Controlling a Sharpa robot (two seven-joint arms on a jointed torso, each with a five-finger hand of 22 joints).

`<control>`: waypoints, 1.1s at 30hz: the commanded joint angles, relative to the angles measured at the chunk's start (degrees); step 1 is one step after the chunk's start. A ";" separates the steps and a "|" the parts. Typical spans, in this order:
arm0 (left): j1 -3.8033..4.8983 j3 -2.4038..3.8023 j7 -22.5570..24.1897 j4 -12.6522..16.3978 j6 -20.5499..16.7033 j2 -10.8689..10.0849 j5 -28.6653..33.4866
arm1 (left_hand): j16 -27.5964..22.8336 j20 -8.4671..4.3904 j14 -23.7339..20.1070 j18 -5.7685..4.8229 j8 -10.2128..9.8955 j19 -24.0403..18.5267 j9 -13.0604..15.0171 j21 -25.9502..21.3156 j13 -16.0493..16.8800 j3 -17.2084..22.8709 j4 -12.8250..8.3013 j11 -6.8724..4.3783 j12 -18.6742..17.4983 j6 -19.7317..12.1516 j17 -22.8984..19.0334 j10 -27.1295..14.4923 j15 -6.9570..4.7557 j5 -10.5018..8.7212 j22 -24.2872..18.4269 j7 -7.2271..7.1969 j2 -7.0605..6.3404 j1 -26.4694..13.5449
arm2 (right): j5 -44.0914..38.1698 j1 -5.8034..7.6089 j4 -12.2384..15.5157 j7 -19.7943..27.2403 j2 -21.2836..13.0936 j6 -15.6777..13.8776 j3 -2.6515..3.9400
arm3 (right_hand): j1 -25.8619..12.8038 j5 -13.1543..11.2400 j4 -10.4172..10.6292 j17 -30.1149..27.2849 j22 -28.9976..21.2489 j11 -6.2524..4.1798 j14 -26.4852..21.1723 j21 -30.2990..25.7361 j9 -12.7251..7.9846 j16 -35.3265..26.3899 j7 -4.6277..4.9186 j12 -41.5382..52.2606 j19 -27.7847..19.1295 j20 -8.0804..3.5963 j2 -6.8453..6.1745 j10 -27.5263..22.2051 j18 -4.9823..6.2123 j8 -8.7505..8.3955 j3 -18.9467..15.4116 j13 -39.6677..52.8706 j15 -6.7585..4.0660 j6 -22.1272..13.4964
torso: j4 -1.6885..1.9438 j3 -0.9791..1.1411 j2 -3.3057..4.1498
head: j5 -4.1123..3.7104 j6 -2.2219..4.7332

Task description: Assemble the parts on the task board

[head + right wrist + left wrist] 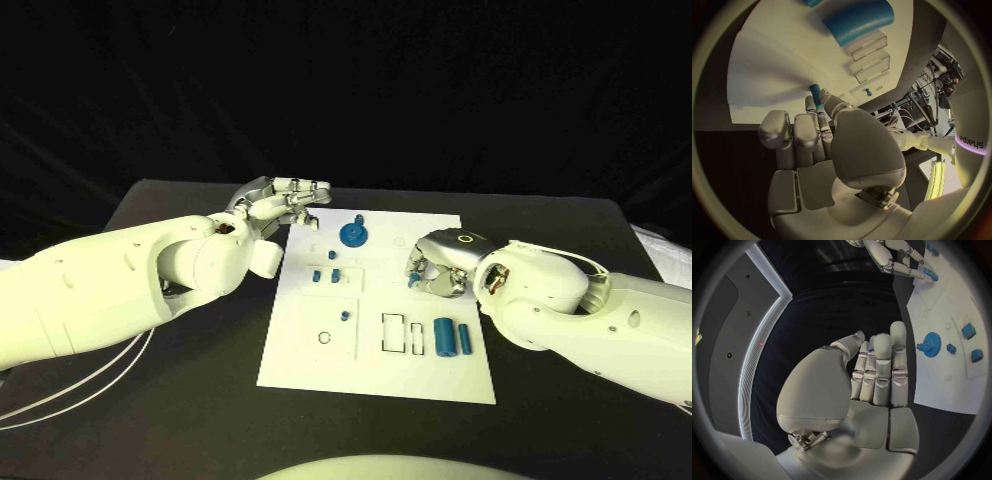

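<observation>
Right robot hand [826, 150] pinches blue peg [816, 95], long axis along fingers; left [873, 375] empty.

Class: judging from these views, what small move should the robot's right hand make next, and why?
Probably carry the right hand slightly left over the task board: its fingers appear to pinch a small blue part, while the left hand waits by the board's far corner holding nothing.

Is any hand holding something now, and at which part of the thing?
The right hand pinches a small blue peg by its upper end between its fingertips. The left hand holds nothing.
</observation>
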 commanded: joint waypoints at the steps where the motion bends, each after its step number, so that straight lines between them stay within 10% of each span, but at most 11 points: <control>1: 0.00 0.03 0.11 0.08 1.21 0.05 0.18 | -0.25 0.02 -0.39 1.13 0.33 0.29 -0.03 -0.18 0.05 -0.11 -0.14 -0.09 0.20 -0.26 -0.05 -0.30 -0.02 -0.27 -0.08 -0.04 0.12 0.01 | 0.21 -0.18 0.30 -0.63 -0.19 -5.73 -0.05 | -0.48 0.06 0.11 0.42 0.49 0.02 1.45 0.41 0.32 0.44 0.00 -0.15 0.55 -0.13 0.60 0.48 -0.72 0.24 0.67 0.13 -0.40 0.47 | -0.04 0.02 -0.05 | 0.03 -0.01; 18: -0.02 0.03 0.06 -0.31 1.22 0.13 0.18 | -0.33 0.02 -0.45 1.13 0.33 0.28 -0.03 -0.22 0.05 -0.13 -0.16 -0.08 0.22 -0.28 -0.16 -0.33 -0.01 -0.27 -0.11 -0.02 0.13 0.01 | 7.38 0.60 8.67 -0.21 -3.93 -9.83 0.76 | -0.49 0.10 0.01 0.99 1.05 0.01 1.55 0.85 0.38 1.08 0.08 -0.79 0.83 -0.29 0.28 0.67 -0.83 0.16 1.65 0.08 -0.43 0.42 | 0.00 -0.05 -0.10 | 0.30 -0.06; 33: -0.02 0.03 0.29 -0.74 1.19 0.71 0.18 | -0.33 0.02 -0.45 1.13 0.33 0.28 -0.03 -0.22 0.05 -0.13 -0.16 -0.08 0.22 -0.28 -0.16 -0.33 -0.01 -0.27 -0.11 -0.02 0.13 0.01 | 8.56 -3.24 7.58 3.70 6.90 -7.63 0.02 | -0.42 0.24 -0.24 1.30 1.16 0.18 1.58 0.99 0.39 1.46 0.31 -1.27 0.83 -0.30 0.10 0.70 -0.85 0.02 2.40 0.07 -0.35 0.23 | 0.12 -0.12 -0.03 | 1.07 -0.23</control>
